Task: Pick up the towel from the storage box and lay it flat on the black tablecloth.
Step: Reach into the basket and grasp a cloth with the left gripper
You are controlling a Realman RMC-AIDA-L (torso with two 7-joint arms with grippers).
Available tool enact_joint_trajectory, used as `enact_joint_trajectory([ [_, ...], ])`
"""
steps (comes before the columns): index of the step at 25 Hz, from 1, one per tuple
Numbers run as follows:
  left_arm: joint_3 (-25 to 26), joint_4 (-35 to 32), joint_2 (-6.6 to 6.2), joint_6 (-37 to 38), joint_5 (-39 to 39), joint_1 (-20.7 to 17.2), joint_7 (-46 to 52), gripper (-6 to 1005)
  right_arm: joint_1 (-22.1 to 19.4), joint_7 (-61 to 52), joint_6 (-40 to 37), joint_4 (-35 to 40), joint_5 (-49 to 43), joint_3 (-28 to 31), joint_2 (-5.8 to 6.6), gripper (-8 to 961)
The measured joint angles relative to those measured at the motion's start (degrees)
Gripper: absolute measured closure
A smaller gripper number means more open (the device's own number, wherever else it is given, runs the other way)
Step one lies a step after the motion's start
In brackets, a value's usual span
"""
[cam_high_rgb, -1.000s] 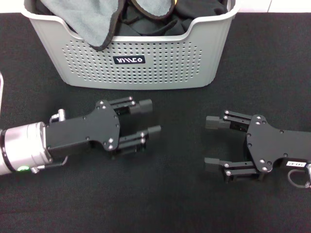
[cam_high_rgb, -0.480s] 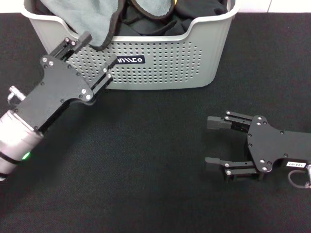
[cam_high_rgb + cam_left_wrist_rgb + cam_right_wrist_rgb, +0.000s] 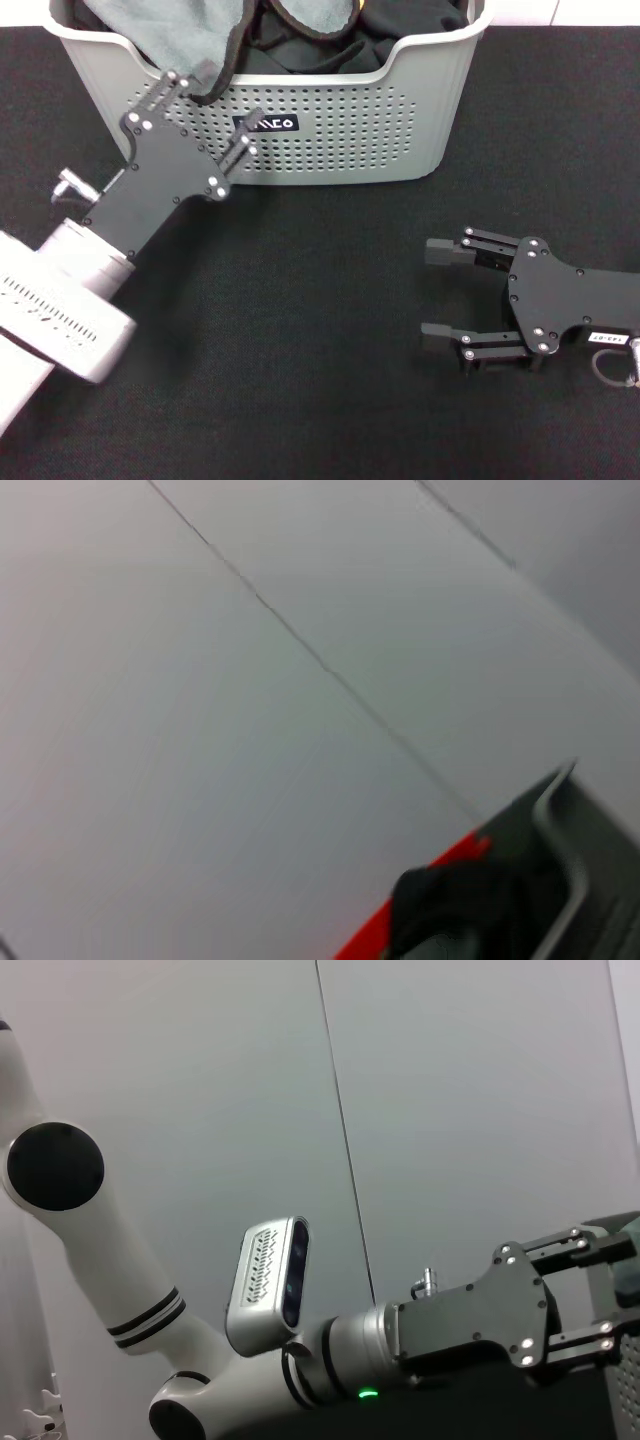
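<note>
Grey towel [image 3: 165,35] is draped over the storage box [image 3: 330,130] rim, where the left hand [image 3: 212,108], spread open, has been raised from the black tablecloth [image 3: 330,330], so a grasp seems imminent, while the right hand [image 3: 438,290] is parked open.

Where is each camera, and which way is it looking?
Head view: looks down from the robot's head at the box, towel and both grippers, left, right.
Left wrist view: faces a blank wall; no fingers show.
Right wrist view: looks sideways at the left gripper.
Head and right wrist views share the left gripper.
</note>
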State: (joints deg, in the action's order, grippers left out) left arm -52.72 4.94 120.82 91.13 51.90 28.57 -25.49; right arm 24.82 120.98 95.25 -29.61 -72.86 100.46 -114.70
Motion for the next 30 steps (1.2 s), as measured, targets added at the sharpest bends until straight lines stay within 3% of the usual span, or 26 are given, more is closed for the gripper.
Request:
enact_joint_trajectory([
  [13, 0.1, 1.3, 0.03, -0.3, -4.6, 0.3, -15.5, 527, 0.2, 0.0, 0.0, 0.0, 0.1, 0.2, 0.0, 96],
  [30, 0.1, 1.5, 0.03, -1.7, -4.6, 0.8, -15.7, 576, 0.2, 0.0, 0.0, 0.0, 0.1, -0.1, -0.01, 97],
])
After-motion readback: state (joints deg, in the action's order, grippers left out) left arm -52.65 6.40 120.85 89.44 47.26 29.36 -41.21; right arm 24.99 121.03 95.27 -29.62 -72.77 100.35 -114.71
